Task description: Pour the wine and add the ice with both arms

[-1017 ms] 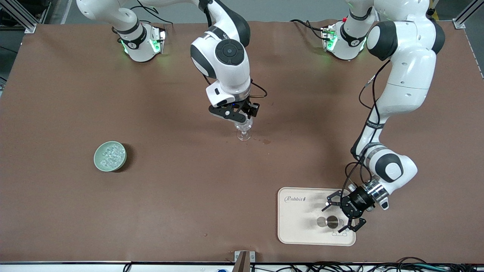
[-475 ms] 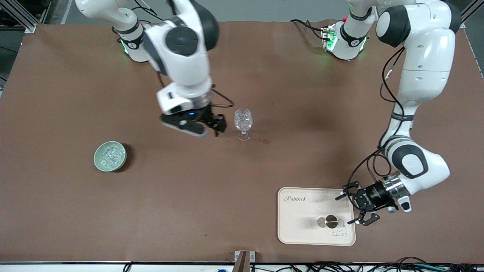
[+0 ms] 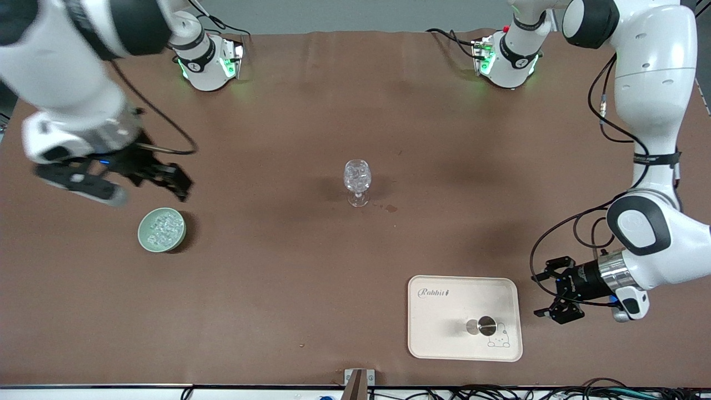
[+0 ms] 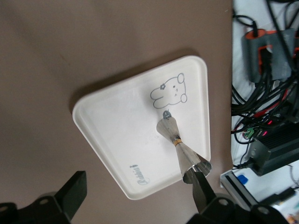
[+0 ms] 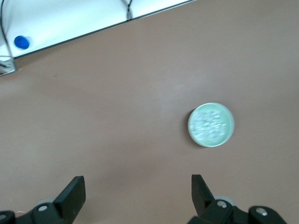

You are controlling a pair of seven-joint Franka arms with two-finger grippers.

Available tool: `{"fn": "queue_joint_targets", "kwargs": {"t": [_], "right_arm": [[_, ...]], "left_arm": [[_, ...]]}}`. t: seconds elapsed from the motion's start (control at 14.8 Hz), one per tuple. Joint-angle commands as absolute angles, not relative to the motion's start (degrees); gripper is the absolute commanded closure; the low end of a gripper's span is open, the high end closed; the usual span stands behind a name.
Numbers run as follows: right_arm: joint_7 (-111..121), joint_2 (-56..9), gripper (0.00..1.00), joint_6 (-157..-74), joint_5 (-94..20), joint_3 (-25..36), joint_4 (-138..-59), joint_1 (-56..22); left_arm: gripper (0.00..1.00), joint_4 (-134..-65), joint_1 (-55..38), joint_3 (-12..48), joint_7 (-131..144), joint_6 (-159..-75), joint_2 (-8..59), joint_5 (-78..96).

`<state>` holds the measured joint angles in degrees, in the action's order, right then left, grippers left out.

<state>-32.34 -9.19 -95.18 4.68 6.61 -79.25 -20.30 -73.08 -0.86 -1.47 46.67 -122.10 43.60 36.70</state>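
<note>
Two arms are working over one brown worktop [image 3: 278, 289], and neither is holding anything. The right end effector [image 3: 119, 180], in the upper left of the front frame, is hanging with its fingers spread wide over bare worktop just above the bowl in that frame; the left end effector [image 3: 558, 294], in the lower right, is hovering spread and empty just off the edge of the tray [image 3: 439, 339]. The ice [image 3: 162, 228] is lying as a heap of clear cubes in the single pale green bowl [image 3: 145, 243], in the left-centre of the frame; individual cubes are too small to count. More clear material appears to be sitting in the one stemmed glass [image 3: 357, 180] at frame centre, though this cannot be confirmed. Count: two arms, two end effectors, one bowl, one glass, one tray, one metal jigger [image 3: 484, 326] standing on that tray, one small dark stain [image 3: 391, 208] beside the glass foot. No bottle is showing. Risks, as judged: the cubes are small and slick, so a wide pinch is likely slipping or scattering them; a descent off-centre is risking striking the bowl rim and shoving the bowl; the glass is tall on a narrow foot, so any brush from a passing arm is risking toppling it; the jigger is likewise prone to tipping under a skewed grip.
</note>
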Motion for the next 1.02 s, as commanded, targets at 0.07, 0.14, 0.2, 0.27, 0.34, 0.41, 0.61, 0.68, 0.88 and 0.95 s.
{"fn": "queue_joint_targets", "kwargs": {"t": [0.07,0.14,0.2,0.27,0.34,0.41,0.61,0.68,0.88,0.95], "right_arm": [[-22.9,-3.9,0.00,-91.3,4.5,4.9,-81.2,-12.9],[-19.9,-3.1,0.00,-90.3,4.2,4.7,-81.2,-10.7],[-15.2,-2.4,0.00,-89.0,3.8,4.7,-81.2,-8.6],[-11.7,-1.7,0.00,-87.8,2.3,4.7,-81.3,-6.6],[-9.3,-1.1,0.00,-86.8,1.0,4.9,-81.4,-4.9],[-7.1,-1.0,0.00,-86.6,0.9,5.4,-81.5,-4.4],[-4.6,-1.2,0.00,-87.3,0.9,5.5,-81.7,-2.7],[-4.6,-1.3,0.00,-87.5,0.9,5.4,-81.7,-2.7],[-4.6,-1.3,0.00,-87.6,0.9,5.2,-81.6,-2.6],[-4.6,-1.3,0.00,-87.6,0.9,5.1,-81.6,-2.2]], "left_arm": [[0.00,-72.9,-1.6,-1.5,46.0,-121.7,39.8,29.6],[0.00,-72.9,-1.5,-1.6,46.2,-121.6,38.3,29.6],[0.00,-73.5,-1.3,-1.5,45.4,-121.1,35.5,29.0],[0.00,-73.8,-1.5,-1.4,43.4,-120.6,33.6,27.4],[0.00,-73.8,-1.4,-1.1,40.9,-118.7,32.0,25.0],[0.00,-73.8,-1.2,-0.9,39.0,-115.9,30.4,22.5],[0.00,-74.3,-1.0,2.9,29.2,-109.9,25.4,11.7],[0.00,-74.9,-0.9,3.2,27.4,-107.8,23.7,9.5],[0.00,-76.2,-0.9,3.3,19.8,-102.4,18.4,8.4],[0.00,-77.8,-0.9,3.3,18.0,-101.6,16.2,7.2]]}}
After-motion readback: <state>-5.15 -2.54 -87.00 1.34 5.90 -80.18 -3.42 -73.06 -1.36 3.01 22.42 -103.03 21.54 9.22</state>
